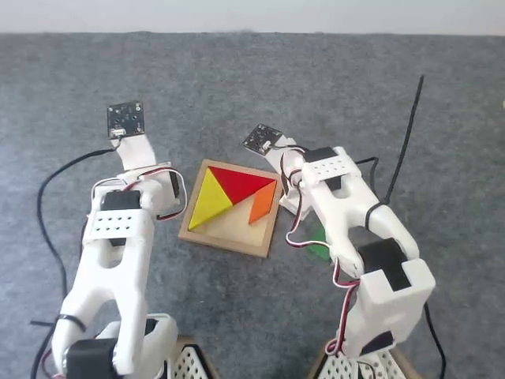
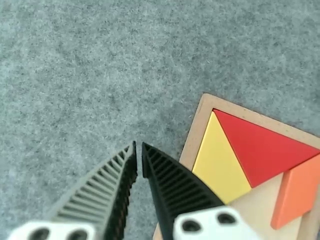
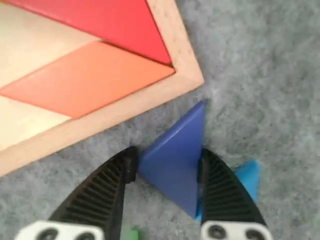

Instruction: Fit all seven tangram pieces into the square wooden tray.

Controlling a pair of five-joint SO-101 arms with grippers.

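Over the grey carpet (image 1: 237,87), the high view shows the square wooden tray (image 1: 222,243) holding a yellow triangle (image 1: 207,205), a red triangle (image 1: 243,183) and an orange parallelogram (image 1: 262,207). From the left wrist, the left gripper (image 2: 139,146) is closed on nothing, just beside the tray's rim. From the right wrist, the right gripper (image 3: 166,155) clasps a blue triangle (image 3: 172,160) near the tray's corner. It is best lifted level, turned to match the bare wood, then lowered flat.
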